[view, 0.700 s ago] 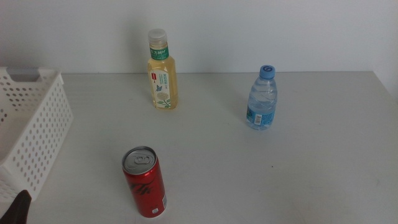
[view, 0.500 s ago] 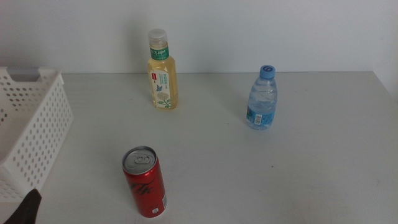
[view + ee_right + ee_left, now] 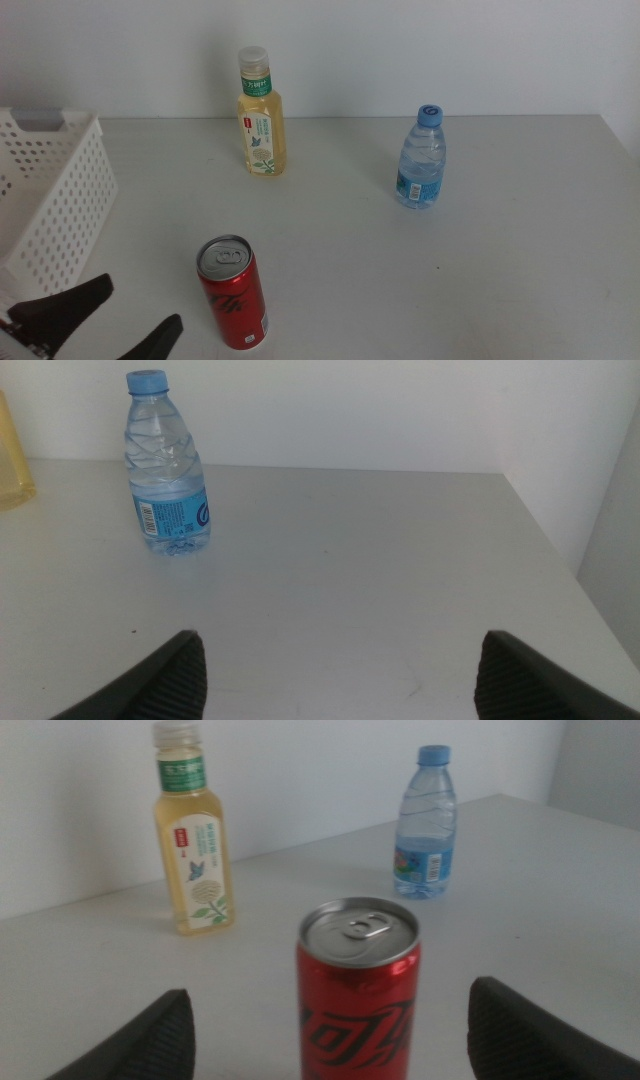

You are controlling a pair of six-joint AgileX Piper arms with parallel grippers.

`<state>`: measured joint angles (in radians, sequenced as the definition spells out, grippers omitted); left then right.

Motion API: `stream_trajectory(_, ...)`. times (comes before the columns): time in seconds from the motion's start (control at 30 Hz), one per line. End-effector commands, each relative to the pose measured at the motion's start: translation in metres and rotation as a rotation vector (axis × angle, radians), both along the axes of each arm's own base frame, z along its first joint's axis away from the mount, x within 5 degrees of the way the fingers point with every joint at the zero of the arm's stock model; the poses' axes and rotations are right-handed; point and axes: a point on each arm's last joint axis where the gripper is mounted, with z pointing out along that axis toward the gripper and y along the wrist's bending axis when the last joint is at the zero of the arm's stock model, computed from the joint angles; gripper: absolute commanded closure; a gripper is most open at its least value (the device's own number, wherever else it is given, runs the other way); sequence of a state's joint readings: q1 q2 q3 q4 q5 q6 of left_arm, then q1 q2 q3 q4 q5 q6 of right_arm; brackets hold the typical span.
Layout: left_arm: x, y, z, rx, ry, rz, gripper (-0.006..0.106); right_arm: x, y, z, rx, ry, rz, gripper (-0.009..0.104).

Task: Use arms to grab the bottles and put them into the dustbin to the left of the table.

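Now further into the middle view than 0.5 s ago: left gripper [image 3: 112, 318], both dark jaws showing at about 7 o'clock, spread apart and holding nothing, just left of the red soda can [image 3: 233, 292]. Everything else unmoved. Can upright near 6 o'clock on the light-grey table [image 3: 500, 260]. Yellow tea bottle [image 3: 260, 115] upright toward 11 o'clock, near the back edge. Blue-capped water bottle [image 3: 421, 158] upright toward 2 o'clock, well apart from both. White perforated dustbin [image 3: 55, 215] at 9 o'clock, at the table's left side, nothing seen inside.

Left wrist view: left gripper [image 3: 330, 1030] with jaws wide open, one at each lower corner, the red soda can [image 3: 358, 985] standing between them and touching neither. Beyond it, yellow tea bottle [image 3: 192, 830] and blue-capped water bottle [image 3: 426, 825], both upright.

Right wrist view: right gripper [image 3: 335, 670] with jaws parted wide and empty above bare table [image 3: 380, 580]. Blue-capped water bottle [image 3: 165, 465] upright, well ahead. Sliver of yellow bottle at the edge.
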<state>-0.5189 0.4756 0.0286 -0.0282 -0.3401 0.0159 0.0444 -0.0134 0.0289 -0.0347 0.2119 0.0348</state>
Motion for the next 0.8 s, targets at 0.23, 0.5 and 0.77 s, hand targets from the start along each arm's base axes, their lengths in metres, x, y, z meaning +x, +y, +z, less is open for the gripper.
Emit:
stream_trajectory(0.23,0.018,-0.021,-0.002,-0.075,-0.018,-0.058,0.007,-0.001,0.000,0.012,-0.016,-0.108,-0.003,0.024)
stream_trajectory(0.5,0.032,-0.029,-0.010,-0.067,-0.040,-0.034,0.007,-0.001,0.000,0.012,-0.016,-0.108,-0.003,0.024)
stream_trajectory(0.77,0.035,-0.031,-0.013,-0.062,-0.045,-0.029,0.007,-0.001,0.000,0.012,-0.016,-0.108,-0.003,0.024)
